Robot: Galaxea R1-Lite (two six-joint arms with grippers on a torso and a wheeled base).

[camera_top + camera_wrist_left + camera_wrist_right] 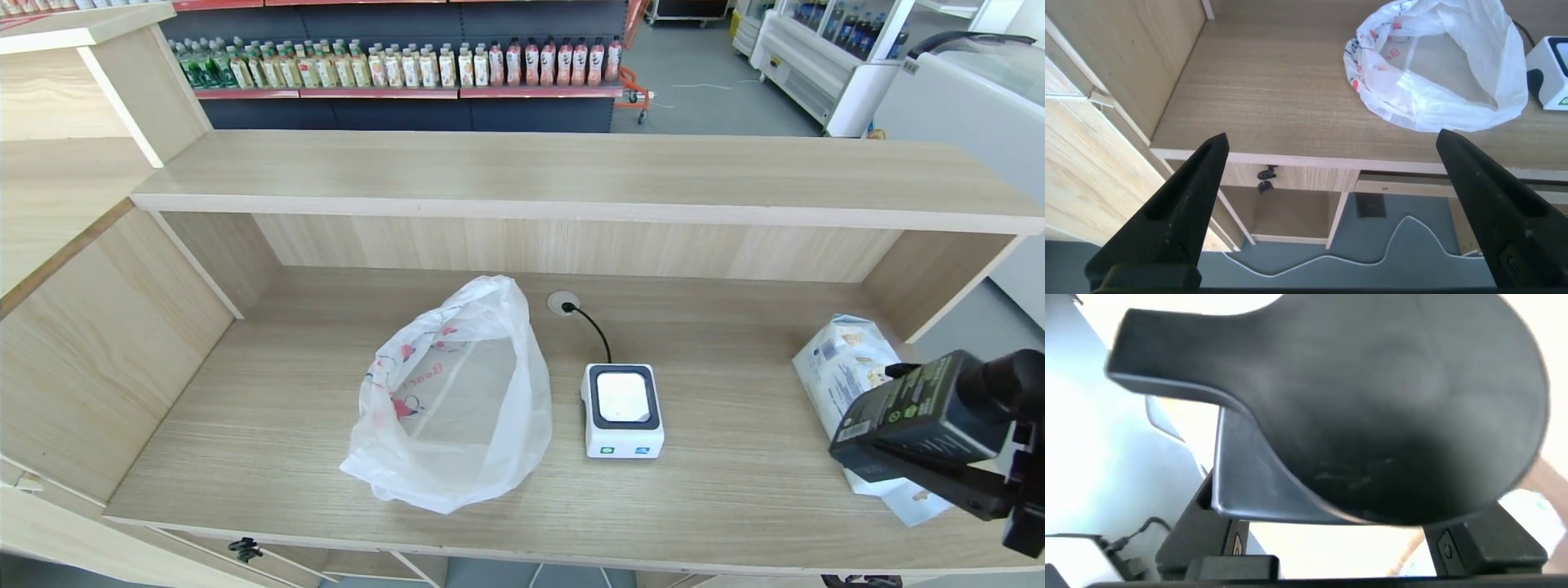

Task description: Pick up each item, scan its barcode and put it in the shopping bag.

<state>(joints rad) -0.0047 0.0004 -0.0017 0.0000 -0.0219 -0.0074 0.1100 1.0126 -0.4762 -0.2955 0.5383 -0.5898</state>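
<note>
The right gripper (pixel 971 482) is clenched on a black pack (pixel 922 416), one finger running under it and the pack's bulk standing out ahead of the jaws. It hangs clear above the counter (pixel 735 490), over a white packet (pixel 841 359) that lies just below and behind the jaws. The pack's long axis runs out from the jaws toward the scanner (pixel 622 408), tipped a little downward at the free end. Its broad labelled face is turned up and a pale label sits at that far end. The scanner's window faces up, so by my reading the label would have to be rolled over to face it. The pack looks smooth and faintly glossy, so likely slippery, and probably light given how it is carried from one end. I cannot tell whether it is a stiff shell or a filled pouch. A hold nearer its middle, across the short width, would sag and twist less than this end grip. The bag (pixel 457 400) is beyond the scanner from the right jaws. It is thin, limp film with its mouth sagging open toward the front, and would likely collapse if nudged. The left gripper (pixel 1331 143) is released, jaws spread wide and holding nothing. It is low in front of the counter edge, with the bag ahead of it and off to one side.
</note>
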